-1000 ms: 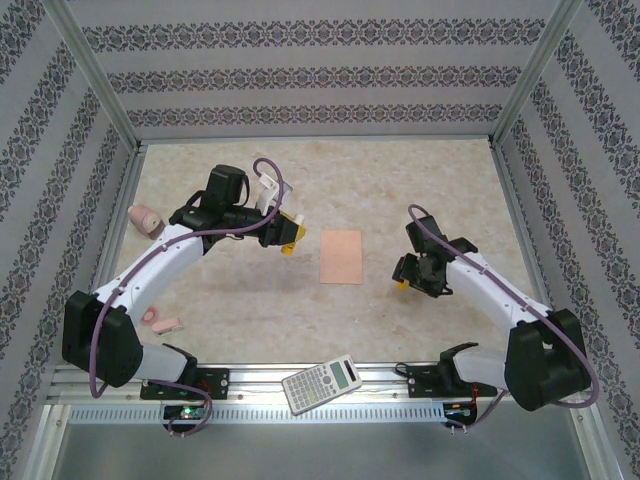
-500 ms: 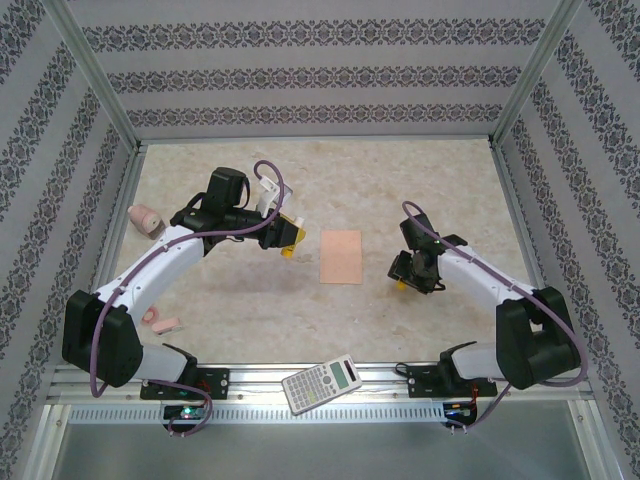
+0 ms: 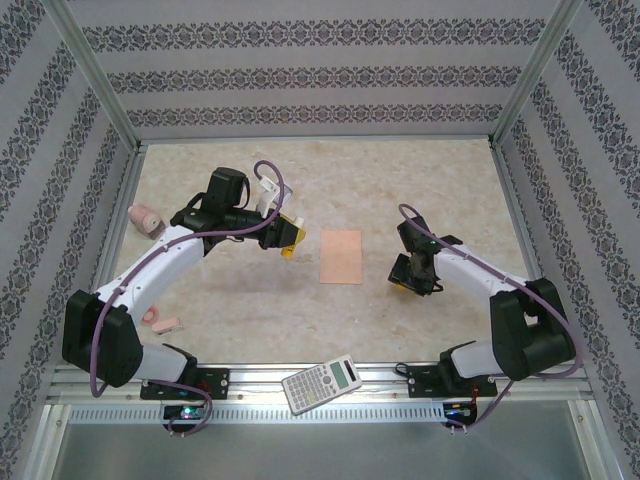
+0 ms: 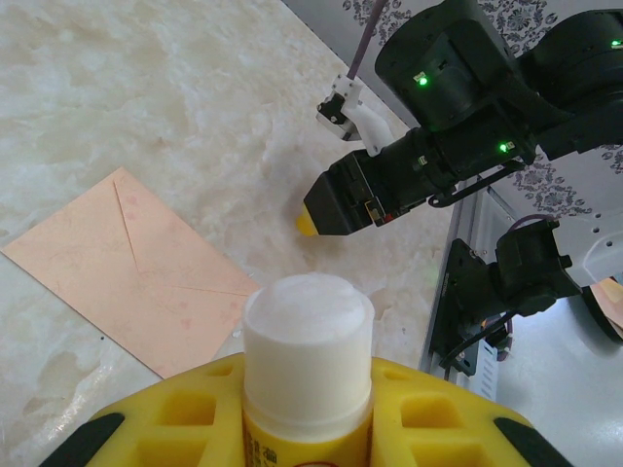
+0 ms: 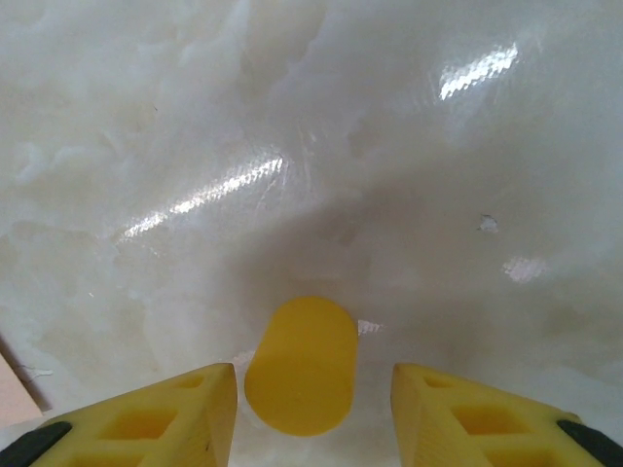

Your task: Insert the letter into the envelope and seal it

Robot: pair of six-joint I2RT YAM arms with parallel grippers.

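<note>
At the centre of the counter (image 3: 400, 180) lies the envelope (image 3: 341, 257), flat, with its triangular flap folded down and its long side running from 12 to 6 o'clock, so both arms can reach it. From its 9 o'clock side the left end effector (image 3: 288, 238) pinches a glue stick (image 4: 308, 331), white glue bared and pointing up and toward the back, probably ready to seal the flap. At the envelope's 3 o'clock the right end effector (image 3: 408, 280) hangs low over the counter, its fingers (image 5: 165, 409) spread on either side of a yellow cap (image 5: 302, 375) without touching it; my guess is that the cap belongs to the glue stick. Counted: one envelope, one glue stick, one cap, one calculator (image 3: 322, 383) at 6 o'clock by the near edge, and three small pink things, one (image 3: 145, 218) at 9 o'clock and two (image 3: 160, 322) at 8 o'clock
</note>
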